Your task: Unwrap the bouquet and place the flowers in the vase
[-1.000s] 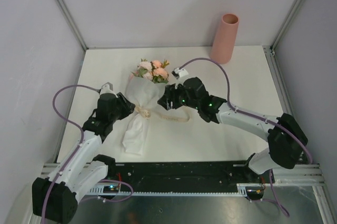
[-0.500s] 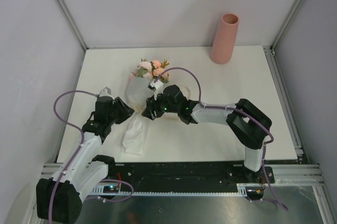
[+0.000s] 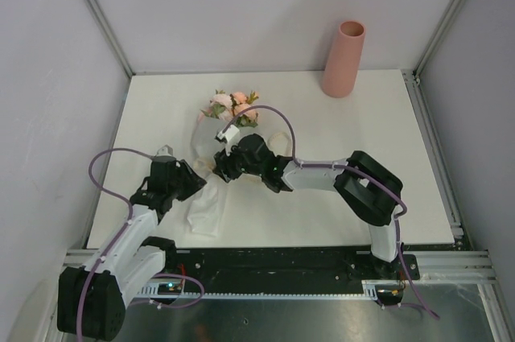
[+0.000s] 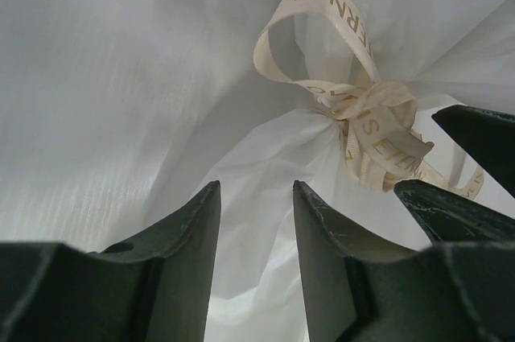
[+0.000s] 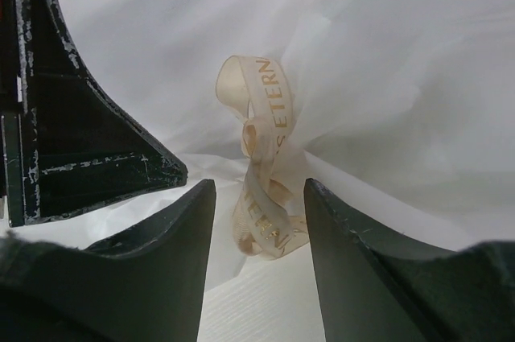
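White table (image 3: 360, 137), bouquet (image 3: 232, 109), left gripper (image 4: 256, 189) and right gripper (image 5: 260, 185) spread at ribbon (image 5: 269, 109) (lettered, wrist views only).

A lab test cell: white table (image 3: 386, 117) boxed in by plain panels (image 3: 241, 12) and aluminium posts (image 3: 96, 16).

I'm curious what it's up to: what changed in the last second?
The right gripper swung left to the ribbon on the bouquet, jaws open around it. The left gripper lowered towards the table. Nothing was grasped. Bouquet and vase stayed put.
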